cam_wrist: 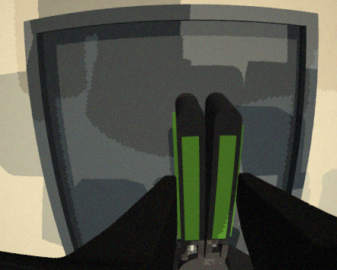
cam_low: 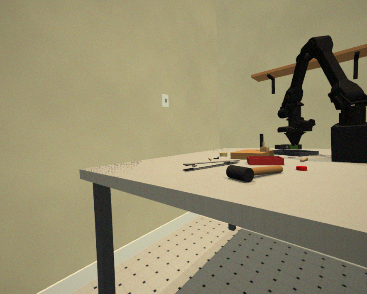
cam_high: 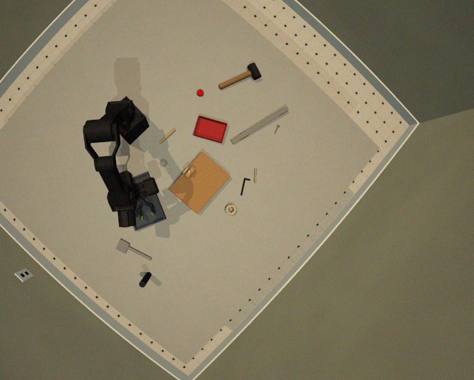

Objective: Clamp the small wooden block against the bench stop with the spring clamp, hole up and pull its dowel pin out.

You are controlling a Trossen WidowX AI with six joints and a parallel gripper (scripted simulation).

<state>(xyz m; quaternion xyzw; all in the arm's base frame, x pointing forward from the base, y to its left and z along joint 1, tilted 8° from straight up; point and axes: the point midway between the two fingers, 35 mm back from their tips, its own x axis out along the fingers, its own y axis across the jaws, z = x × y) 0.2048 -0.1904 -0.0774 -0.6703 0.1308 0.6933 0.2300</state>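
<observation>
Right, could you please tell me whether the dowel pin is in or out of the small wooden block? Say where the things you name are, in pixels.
In: the exterior view shows the dowel pin (cam_high: 189, 172) (cam_low: 263, 144) standing upright from the block (cam_high: 192, 173) (cam_low: 262, 149).

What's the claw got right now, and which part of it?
The spring clamp, pinched by its two green-sided handles.
</observation>
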